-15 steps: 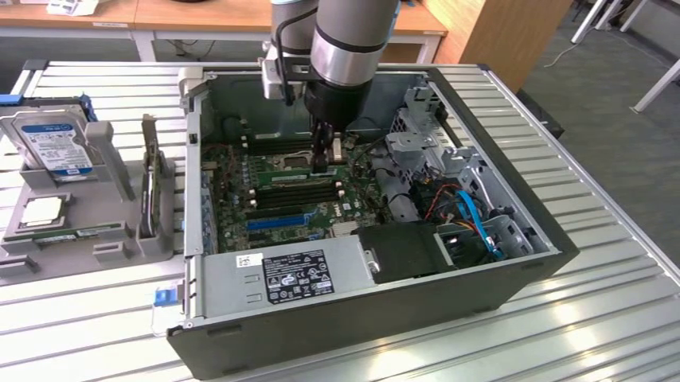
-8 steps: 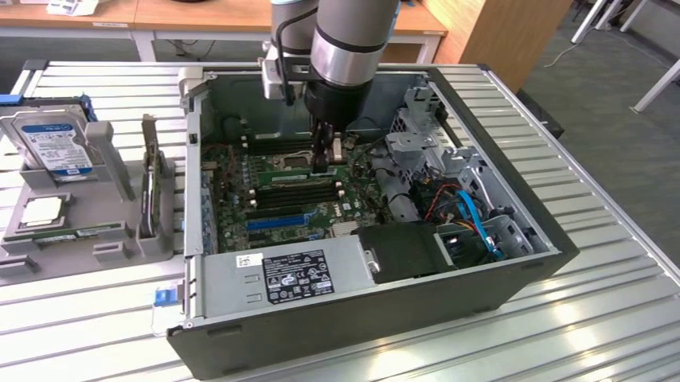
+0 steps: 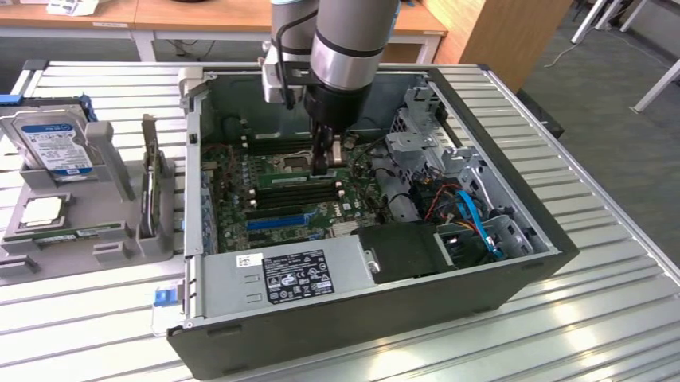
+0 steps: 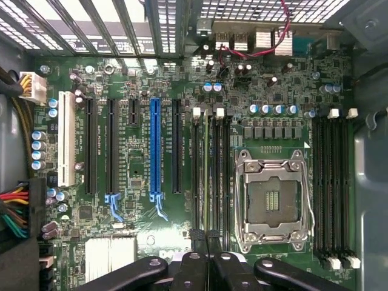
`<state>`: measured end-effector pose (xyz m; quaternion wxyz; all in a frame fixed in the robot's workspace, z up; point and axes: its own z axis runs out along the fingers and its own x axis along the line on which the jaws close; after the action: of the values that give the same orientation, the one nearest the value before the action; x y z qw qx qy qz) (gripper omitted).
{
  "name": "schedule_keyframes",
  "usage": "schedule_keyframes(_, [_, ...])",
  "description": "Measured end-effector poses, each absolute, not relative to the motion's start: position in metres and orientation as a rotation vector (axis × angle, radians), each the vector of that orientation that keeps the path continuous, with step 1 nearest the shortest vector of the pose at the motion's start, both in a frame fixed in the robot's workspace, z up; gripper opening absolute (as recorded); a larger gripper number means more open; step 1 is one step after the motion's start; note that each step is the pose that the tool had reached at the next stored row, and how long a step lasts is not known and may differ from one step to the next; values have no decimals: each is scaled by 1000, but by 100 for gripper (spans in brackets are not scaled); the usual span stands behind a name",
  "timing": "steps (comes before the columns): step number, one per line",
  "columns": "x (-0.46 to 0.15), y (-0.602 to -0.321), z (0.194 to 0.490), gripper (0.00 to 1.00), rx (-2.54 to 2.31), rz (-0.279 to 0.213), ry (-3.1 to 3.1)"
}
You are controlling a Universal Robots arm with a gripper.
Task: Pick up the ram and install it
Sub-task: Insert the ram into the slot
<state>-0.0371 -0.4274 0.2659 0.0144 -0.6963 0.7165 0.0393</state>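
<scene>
Gripper [image 4: 207,268] fingers closed on the ram [image 4: 205,176], holding it. Ram is held on edge above the motherboard [image 4: 136,151], 12 o'clock from power supply [image 3: 287,274] in exterior view. Pick looks done; not yet seated.

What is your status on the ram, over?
Gripper inside the case, jaws shut. Ram upright above the memory slots, held in the jaws; not yet seated. No obstacle seen around it.
</scene>
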Motion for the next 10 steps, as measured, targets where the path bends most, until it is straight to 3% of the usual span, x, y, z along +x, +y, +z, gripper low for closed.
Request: schedule_keyframes(10, [-37, -428, 252, 11, -2168, 123, 2230])
